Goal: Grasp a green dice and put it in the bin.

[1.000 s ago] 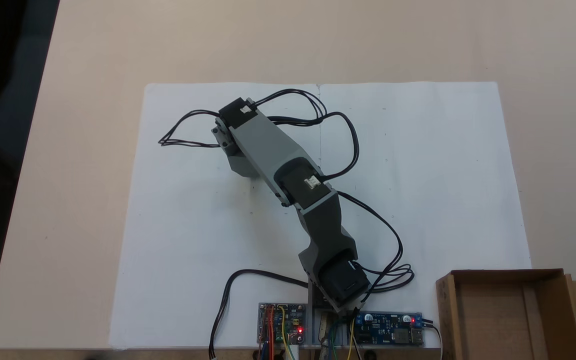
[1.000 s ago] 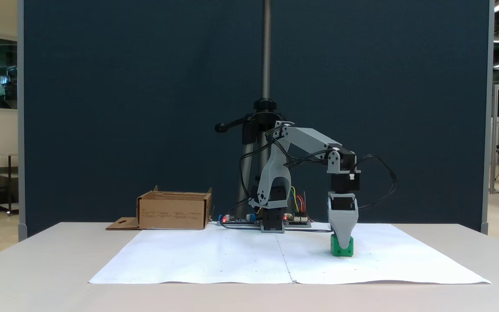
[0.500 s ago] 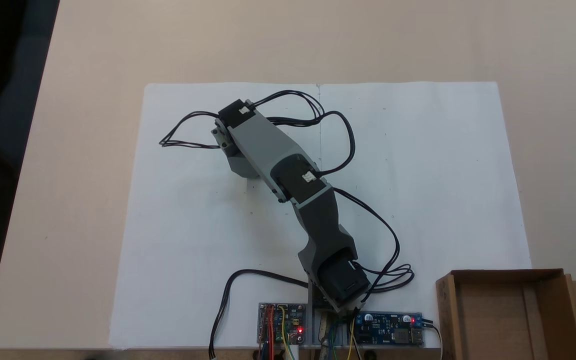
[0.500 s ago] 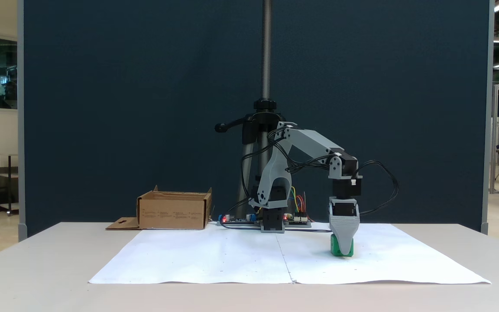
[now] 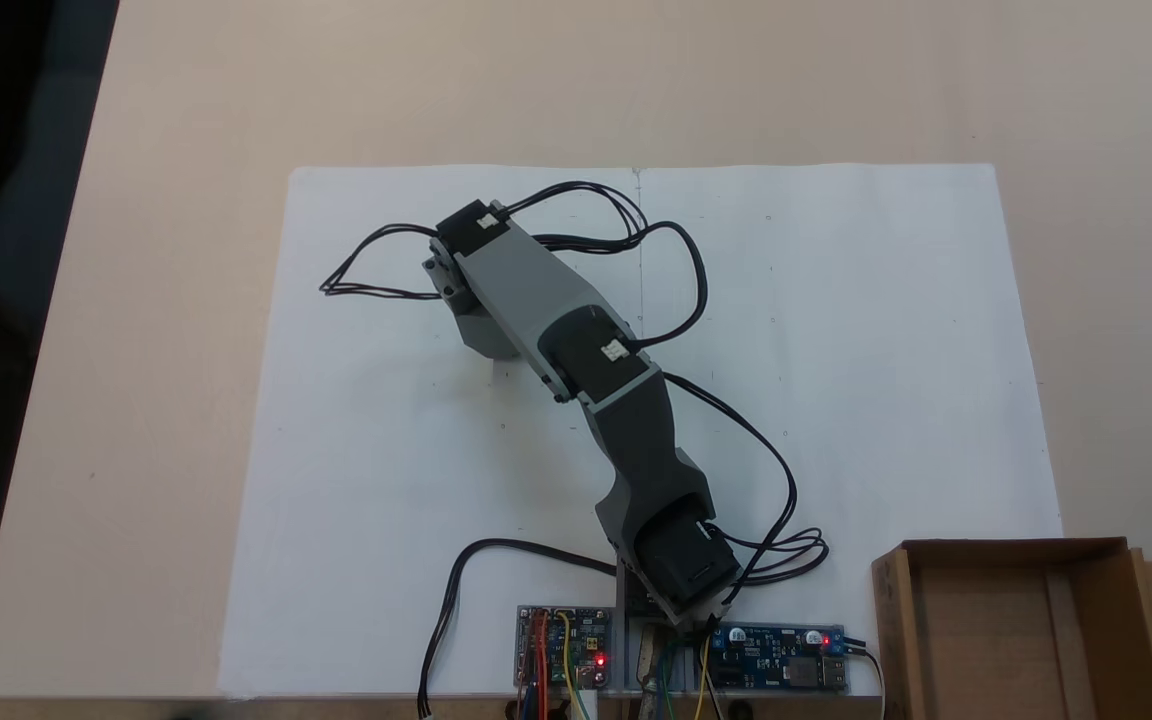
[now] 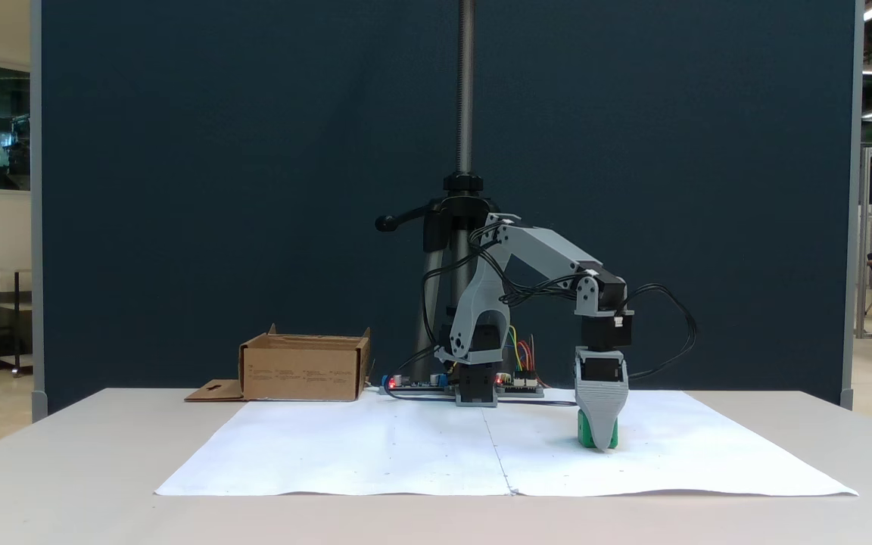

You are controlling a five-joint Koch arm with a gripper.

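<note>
We see the green dice (image 6: 586, 434) sitting on the white paper (image 6: 406, 454), to the right of the middle of the counter (image 6: 65, 469) in the fixed view from the front. The grey claw (image 6: 600, 443) points straight down right in front of the dice and covers its middle, with its tip down at the paper. We see only one grey pointed piece of the claw, so we cannot tell if it is apart or together, or if it is squeezing the dice. In the fixed view from above, the arm (image 5: 556, 320) hides the dice and the claw under it. The arm reaches out from its base (image 6: 477, 393) at the far edge of the paper, bends at the top and comes down to the dice. Black wires (image 6: 671, 318) loop out from the arm. The bin (image 6: 303, 368) is a brown cardboard box far off to the left in the front view, well apart from the dice, beside the small circuit boards (image 5: 563, 660) with red lights. From above we look into the open bin (image 5: 896, 620) at the lower right corner.
</note>
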